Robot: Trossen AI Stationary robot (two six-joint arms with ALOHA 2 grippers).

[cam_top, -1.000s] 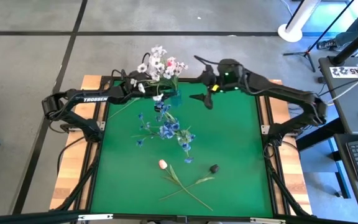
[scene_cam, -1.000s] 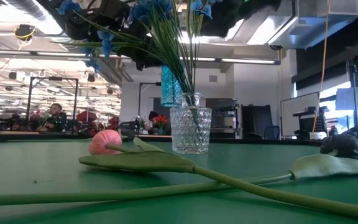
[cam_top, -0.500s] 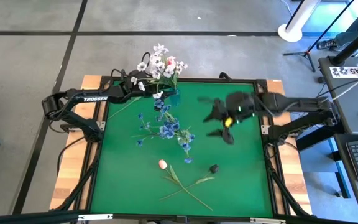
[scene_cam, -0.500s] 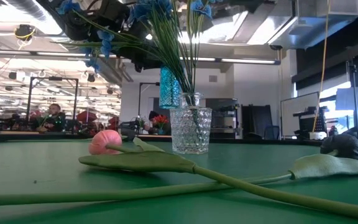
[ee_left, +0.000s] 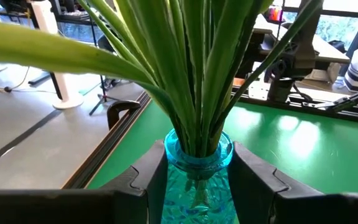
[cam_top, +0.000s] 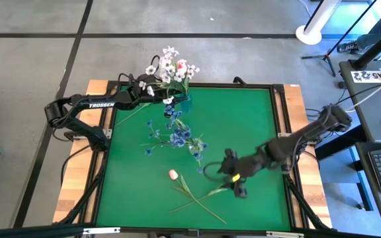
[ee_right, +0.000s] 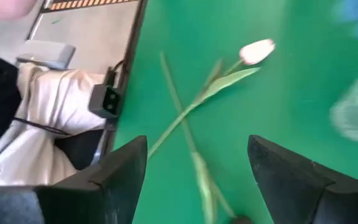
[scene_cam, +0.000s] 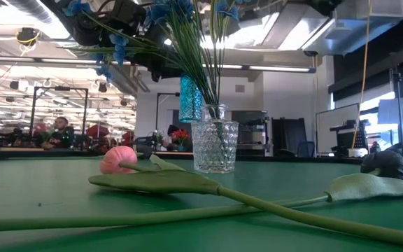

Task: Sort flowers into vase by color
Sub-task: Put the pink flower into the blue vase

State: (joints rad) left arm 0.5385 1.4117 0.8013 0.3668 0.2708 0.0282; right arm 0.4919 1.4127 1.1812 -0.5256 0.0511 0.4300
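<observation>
The left hand (ee_left: 194, 186) grips a blue vase (ee_left: 197, 180) at the tabletop's (cam_top: 243, 125) far edge, while the right hand (cam_top: 237, 185) hovers wide above the dark tulip's (cam_top: 173, 174) head.

Pink tulip (cam_top: 172, 174) flat on mat – blue sprays (cam_top: 177, 137) vased.

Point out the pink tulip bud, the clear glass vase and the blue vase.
pink tulip bud (scene_cam: 119, 159), low view, middle of the bud.
clear glass vase (scene_cam: 215, 145), low view, its faceted wall.
blue vase (ee_left: 197, 180), left wrist view, its neck between the left gripper's fingers.
</observation>
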